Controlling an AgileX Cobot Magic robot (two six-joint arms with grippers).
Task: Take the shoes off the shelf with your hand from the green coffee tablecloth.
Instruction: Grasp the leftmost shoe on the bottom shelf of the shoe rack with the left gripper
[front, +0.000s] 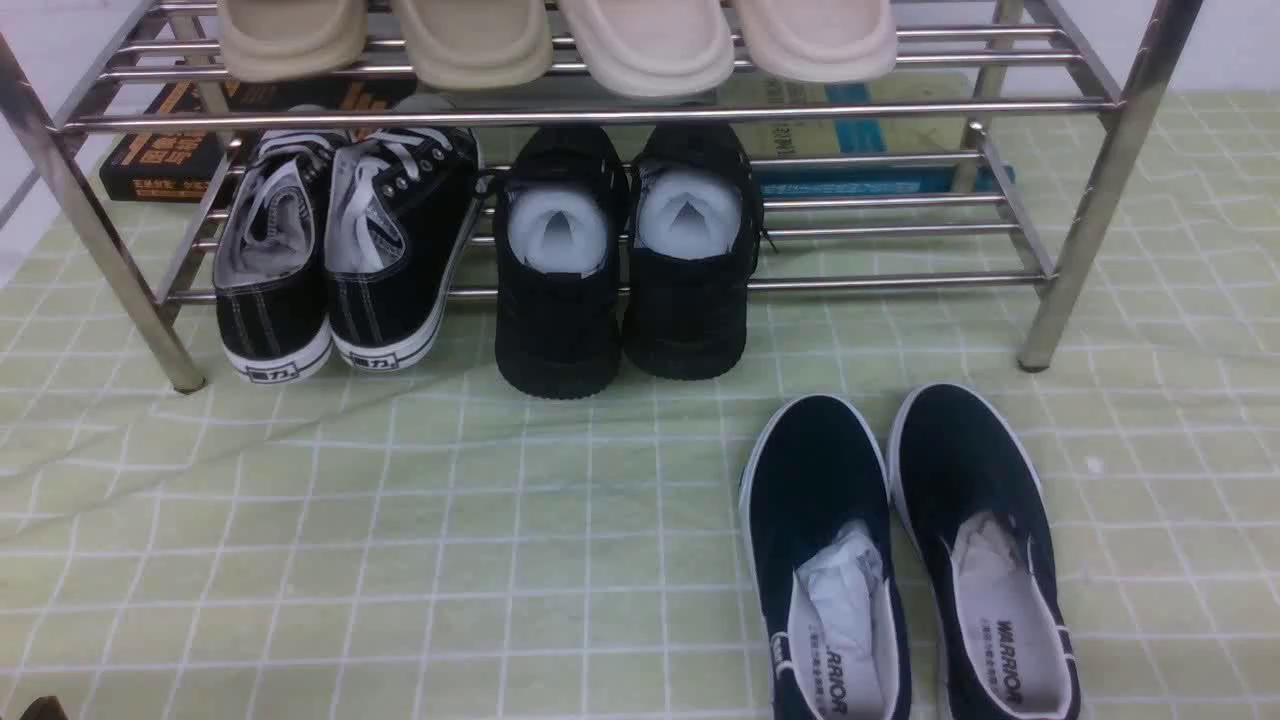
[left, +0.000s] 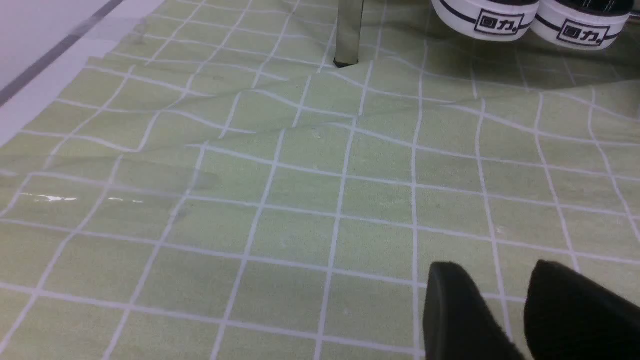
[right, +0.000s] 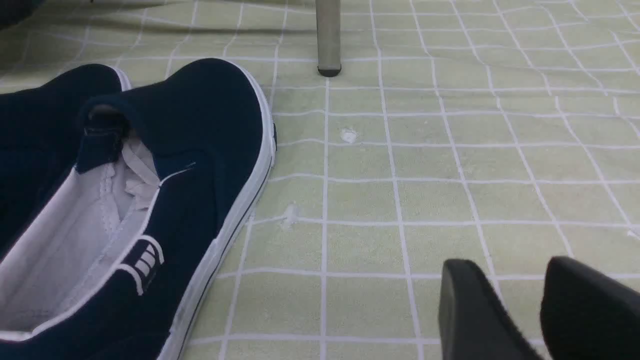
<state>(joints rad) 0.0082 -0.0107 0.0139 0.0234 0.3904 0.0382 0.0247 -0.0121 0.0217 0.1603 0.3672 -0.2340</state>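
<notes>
On the lower tier of the steel shoe rack (front: 900, 283) sat the black lace-up sneakers (front: 350, 280), not yet taken; both arms' jaws stood parted, gripping nothing.

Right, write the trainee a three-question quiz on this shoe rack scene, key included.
1. Fill in: the lace-up sneakers sit on the ____ tier of the shelf.
2. Which pair stands on the tablecloth, off the shelf? A the lace-up sneakers; B the navy slip-ons; C none.
3. True or false: the left claw and the right claw are both open and empty.
Key: 1 lower; 2 B; 3 true.
</notes>
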